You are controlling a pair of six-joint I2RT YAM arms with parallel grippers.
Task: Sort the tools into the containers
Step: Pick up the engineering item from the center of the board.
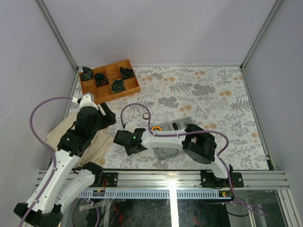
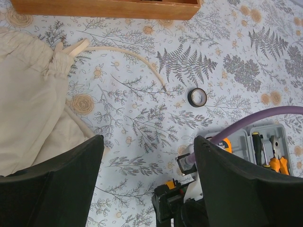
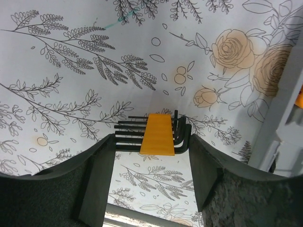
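Sorting item: hex key set [image 3: 158, 135], orange-sleeved, held in the right gripper just over the flowered cloth [image 3: 71, 94], near the grey case [image 2: 286, 137].
Right gripper [image 3: 151, 142]: jaws either side of the set, at its ends; they press on it.
Left gripper [image 2: 147, 142]: wide apart, holding nothing, near the cloth bag [image 2: 33, 94].
Risk: a squeeze on the loose key ends may fan them, so your lift tilts or drops the set short of the case.
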